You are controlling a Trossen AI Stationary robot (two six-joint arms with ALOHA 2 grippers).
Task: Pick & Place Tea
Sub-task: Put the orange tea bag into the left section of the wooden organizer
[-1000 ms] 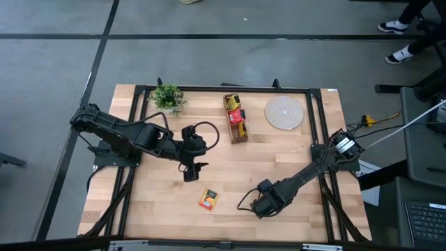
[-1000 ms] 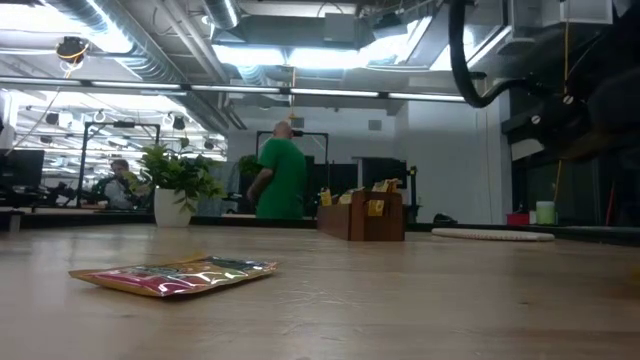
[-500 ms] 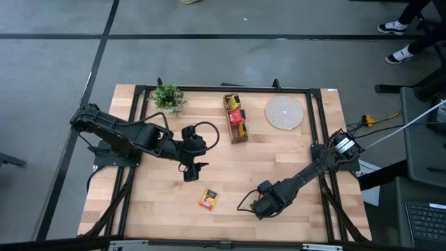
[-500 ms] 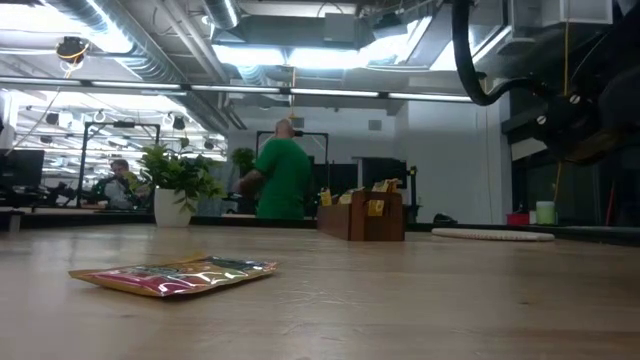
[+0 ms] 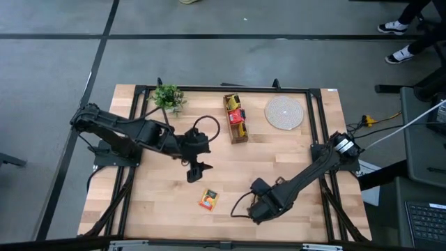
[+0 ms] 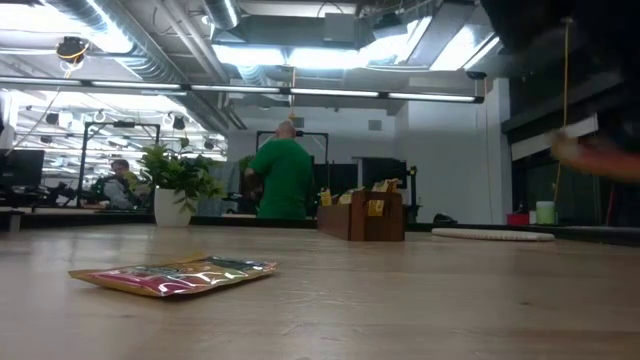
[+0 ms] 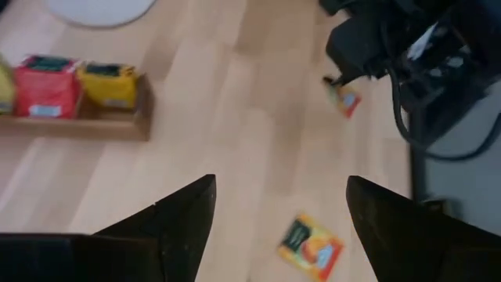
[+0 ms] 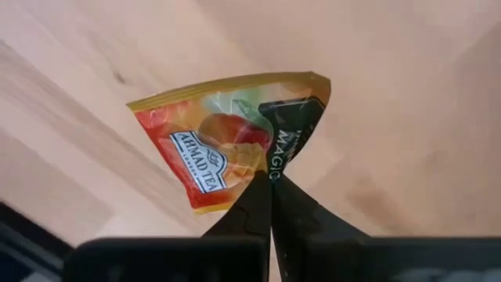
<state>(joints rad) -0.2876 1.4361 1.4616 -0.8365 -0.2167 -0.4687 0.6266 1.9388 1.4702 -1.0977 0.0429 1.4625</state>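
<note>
An orange and red tea sachet [image 8: 227, 141] with a dark label is between the fingers of my right gripper [image 8: 271, 188], which is shut on it near the table's front, right of the middle [image 5: 255, 208]. The left wrist view shows this sachet [image 7: 344, 100] under the right arm. A second orange sachet [image 5: 208, 199] lies flat on the table left of it. My left gripper [image 5: 194, 171] hovers open above the table's middle, behind that sachet [image 7: 311, 247]. A wooden box [image 5: 235, 120] farther back holds more sachets. My right gripper pinches the sachet's edge beside the dark label [image 8: 275, 166] between its two fingertips. The fingers come from above, pointing down. The sachet is lifted clear of the table and spreads out tilted from the fingertips.
A small potted plant [image 5: 167, 97] stands at the back left and a round pale mat [image 5: 283, 112] lies at the back right. Bare wood spreads between the arms. In the low view, people stand in the room beyond the table.
My right gripper has risen from the table and shifted a little toward the left edge. In the low view its dark arm has gone up but still fills the top right corner. My left gripper has turned slightly about its wrist while staying in place.
</note>
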